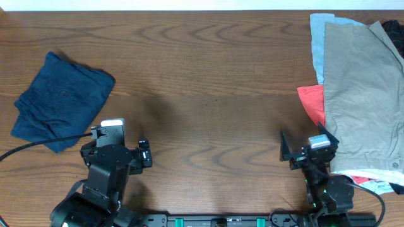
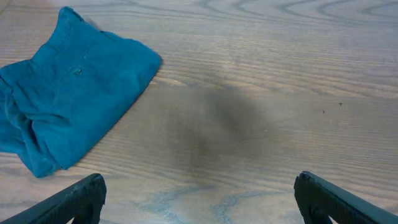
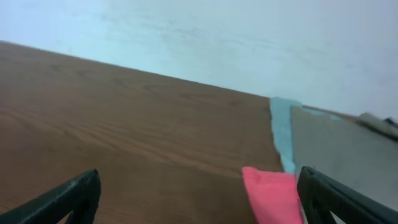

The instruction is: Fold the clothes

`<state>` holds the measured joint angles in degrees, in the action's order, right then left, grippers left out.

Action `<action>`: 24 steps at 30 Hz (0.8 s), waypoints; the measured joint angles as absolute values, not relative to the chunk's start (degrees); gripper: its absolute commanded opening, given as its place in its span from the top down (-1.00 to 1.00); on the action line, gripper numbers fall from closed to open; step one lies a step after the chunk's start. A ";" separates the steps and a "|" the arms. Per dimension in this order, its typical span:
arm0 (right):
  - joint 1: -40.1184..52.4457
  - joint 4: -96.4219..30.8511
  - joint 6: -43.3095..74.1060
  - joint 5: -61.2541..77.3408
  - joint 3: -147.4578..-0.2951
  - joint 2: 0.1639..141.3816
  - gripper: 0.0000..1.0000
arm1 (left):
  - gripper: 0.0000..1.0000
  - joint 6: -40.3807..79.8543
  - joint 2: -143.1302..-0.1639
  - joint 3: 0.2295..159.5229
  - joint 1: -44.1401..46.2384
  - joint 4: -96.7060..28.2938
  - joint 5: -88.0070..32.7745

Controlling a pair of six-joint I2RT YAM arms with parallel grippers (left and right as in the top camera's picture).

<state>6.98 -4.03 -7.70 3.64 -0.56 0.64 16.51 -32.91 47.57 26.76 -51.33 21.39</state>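
Note:
The dark navy blue shorts [image 1: 62,101] lie folded in a compact bundle at the table's left side; they also show at the upper left of the left wrist view [image 2: 68,93]. My left gripper [image 1: 131,153] is open and empty, high over bare wood to the right of and nearer than the shorts [image 2: 199,199]. My right gripper [image 1: 303,150] is open and empty at the front right, just left of the pile of clothes [image 3: 199,199]. The pile holds a tan garment [image 1: 363,94], a light blue one [image 1: 319,44] and a red one [image 1: 311,101].
The wooden table [image 1: 208,94] stretches between the shorts and the pile. A dark garment [image 1: 394,28] peeks out at the far right corner. A black cable [image 1: 38,146] runs from the left arm over the shorts' near edge. A pale wall [image 3: 217,37] lies beyond the far edge.

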 measured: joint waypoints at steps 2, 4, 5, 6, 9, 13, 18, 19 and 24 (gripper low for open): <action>6.98 -4.05 -9.04 3.14 -0.56 0.64 -0.98 | -0.95 16.51 -32.91 47.57 26.76 -51.33 21.39; 6.98 -4.05 -9.85 2.92 -0.56 0.64 -0.98 | -0.96 16.51 -32.91 47.57 26.76 -51.33 21.39; 6.98 -4.03 -10.00 2.92 -0.56 0.64 -0.98 | -0.95 16.51 -32.91 47.57 26.76 -51.33 21.39; 6.98 -4.03 -10.15 2.90 -0.56 0.64 -0.99 | -0.95 16.51 -32.91 47.57 26.76 -51.33 21.39; 6.98 -4.03 -10.46 2.81 -0.56 0.64 -0.98 | -0.96 16.51 -32.91 47.57 26.76 -51.33 21.39; 6.98 -4.03 -10.68 2.76 -0.56 0.64 -0.98 | -0.96 16.51 -32.91 47.57 26.76 -51.33 21.39; 6.98 -4.03 -10.83 2.76 -0.56 0.64 -0.99 | -0.95 16.51 -32.91 47.57 26.76 -51.35 21.39; 6.98 -4.03 -10.83 2.76 -0.56 0.64 -0.99 | -0.96 16.51 -32.91 47.57 26.76 -51.35 21.39; 6.98 -4.03 -10.85 2.76 -0.56 0.64 -0.99 | -0.96 16.51 -32.91 47.57 26.76 -51.33 21.39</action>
